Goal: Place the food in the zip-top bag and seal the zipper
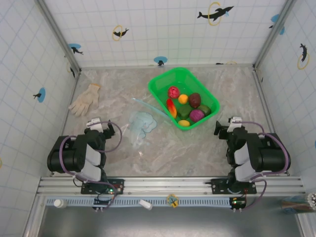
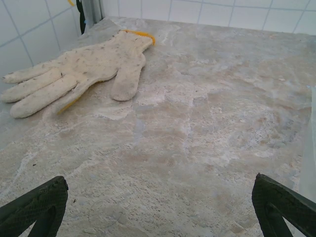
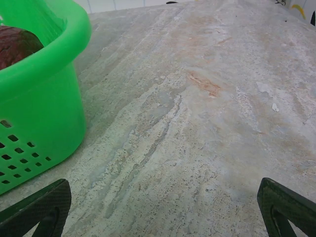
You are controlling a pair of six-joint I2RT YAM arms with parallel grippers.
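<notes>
From above, I am looking at a mottled beige table walled in white tile with dolphin stickers. The food is sitting in the green basket, and the zip-top bag is lying flat beside it. My left gripper and right gripper are both gaping, holding nothing. My left wrist is facing a speckled white glove on the bare surface. My right wrist is facing the basket's wall and streaked tabletop.
</notes>
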